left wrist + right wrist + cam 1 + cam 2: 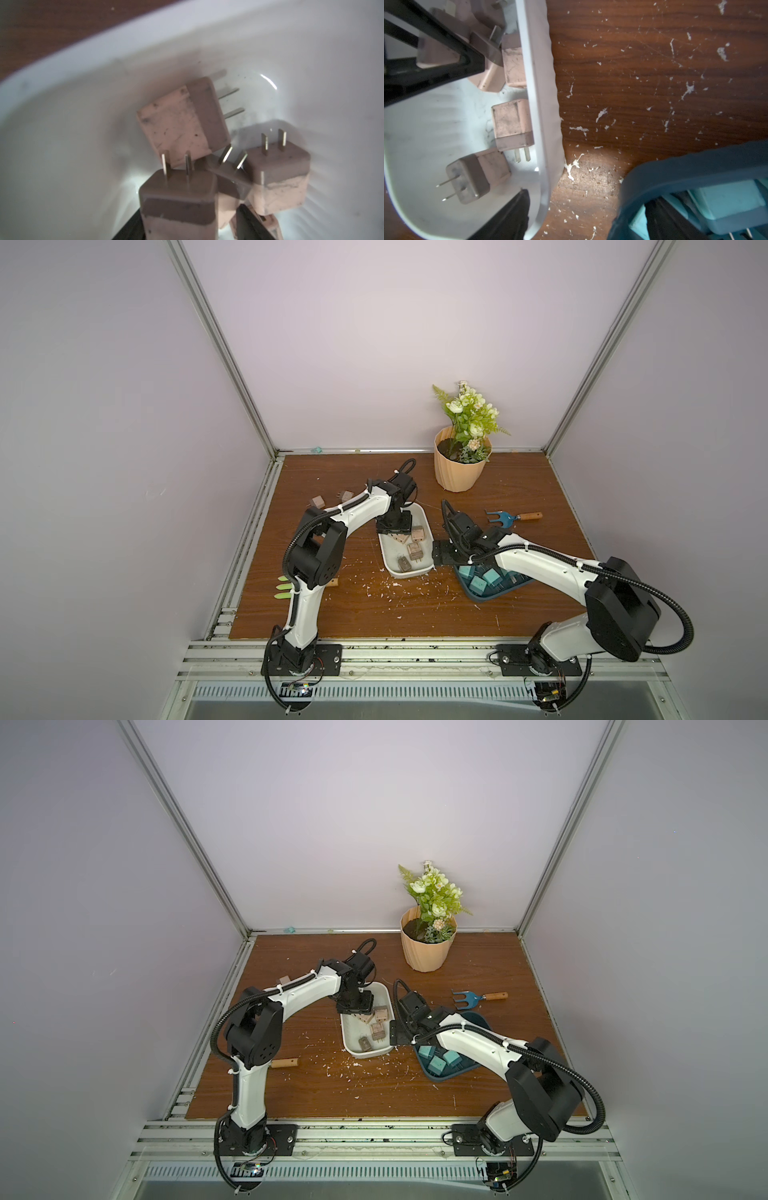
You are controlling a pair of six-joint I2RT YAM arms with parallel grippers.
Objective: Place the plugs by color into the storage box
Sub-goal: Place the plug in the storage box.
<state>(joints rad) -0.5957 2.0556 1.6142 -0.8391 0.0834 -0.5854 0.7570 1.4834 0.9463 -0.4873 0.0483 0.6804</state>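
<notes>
In both top views my left gripper (396, 534) (354, 1013) points down into the white tub (390, 568) (348, 1049) just left of centre, where tan plugs (414, 551) lie. The right gripper (441, 561) (400, 1041) hangs over the seam between that tub and the teal tub (478, 598) (432, 1075), which holds teal plugs (478, 585). Two loose plugs (318, 502) sit on the table (374, 614), at the frame's left.

In the left wrist view, the nearest plug (178, 199), bottom centre, sits between my parted fingers (251, 226), its prongs running up the frame. The centre plug (182, 120) lies with its prongs toward the right edge. I can't tell whether the fingers grip the nearest plug.

In the right wrist view, the right jaws are spread wide and hold nothing. One finger is inside the white tub at bottom left, and the other is in the teal tub at lower right. The wall-side plug (510, 122) points its prongs down the frame, and the low plug (475, 176) points toward the lower left.
</notes>
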